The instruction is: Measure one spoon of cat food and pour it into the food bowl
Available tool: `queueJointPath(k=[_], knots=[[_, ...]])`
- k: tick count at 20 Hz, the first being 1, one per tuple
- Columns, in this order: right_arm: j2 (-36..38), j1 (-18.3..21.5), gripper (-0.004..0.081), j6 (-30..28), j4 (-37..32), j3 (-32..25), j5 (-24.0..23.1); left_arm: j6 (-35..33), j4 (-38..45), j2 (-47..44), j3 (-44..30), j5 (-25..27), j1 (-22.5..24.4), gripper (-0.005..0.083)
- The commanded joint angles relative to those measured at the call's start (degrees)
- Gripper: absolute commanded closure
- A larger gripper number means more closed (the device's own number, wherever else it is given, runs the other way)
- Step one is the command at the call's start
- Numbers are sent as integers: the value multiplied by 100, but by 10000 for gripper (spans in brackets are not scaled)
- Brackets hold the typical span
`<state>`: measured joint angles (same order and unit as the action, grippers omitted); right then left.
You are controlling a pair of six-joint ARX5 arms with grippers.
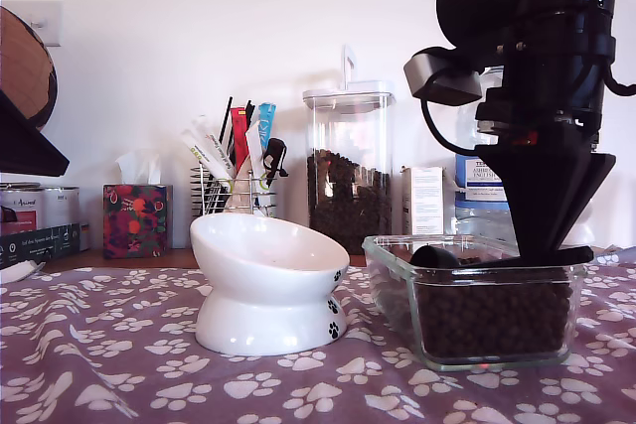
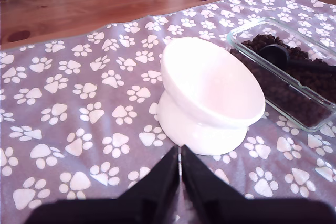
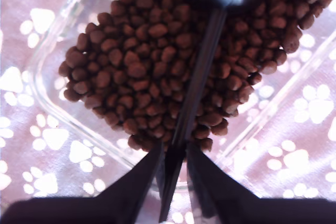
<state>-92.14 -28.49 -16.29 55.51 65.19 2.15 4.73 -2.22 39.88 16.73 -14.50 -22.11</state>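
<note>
The white food bowl (image 1: pixel 268 285) (image 2: pixel 210 93) stands on the paw-print cloth, left of centre in the exterior view. Beside it is a clear glass dish (image 1: pixel 397 245) (image 3: pixel 52 103) filled with brown cat food (image 1: pixel 492 320) (image 3: pixel 136 66). The black spoon (image 1: pixel 434 257) (image 3: pixel 202 61) lies on the kibble, its cup toward the bowl. My second gripper (image 1: pixel 545 257) (image 3: pixel 173 156) reaches down into the dish, shut on the spoon's handle. My first gripper (image 2: pixel 180 153) is shut on nothing, hovering just short of the bowl's base; its arm does not show in the exterior view.
Behind the bowl in the exterior view stand a clear canister of kibble (image 1: pixel 348 196), a wire holder of pens and tubes (image 1: pixel 234 191), a tissue box (image 1: pixel 136 220) and a small white carton (image 1: pixel 424 201). Bare wooden tabletop (image 2: pixel 79 9) lies beyond the cloth's far edge.
</note>
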Motion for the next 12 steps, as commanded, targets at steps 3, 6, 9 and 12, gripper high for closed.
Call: queueJointPath(k=[3,6,9,12], knots=[[-107,7,783,-11,15,7,22,-28,52,20,26,-2,-13,792],[-107,7,783,-9,2,7,-33,-26,50,20,26,-2,-13,792],[-107,2,783,-2,-48,9,-358,-26,50,17,26,-2,-13,792],[-105,-15,783,2,-221,22,-778,-26,50,17,26,-4,-13,792]])
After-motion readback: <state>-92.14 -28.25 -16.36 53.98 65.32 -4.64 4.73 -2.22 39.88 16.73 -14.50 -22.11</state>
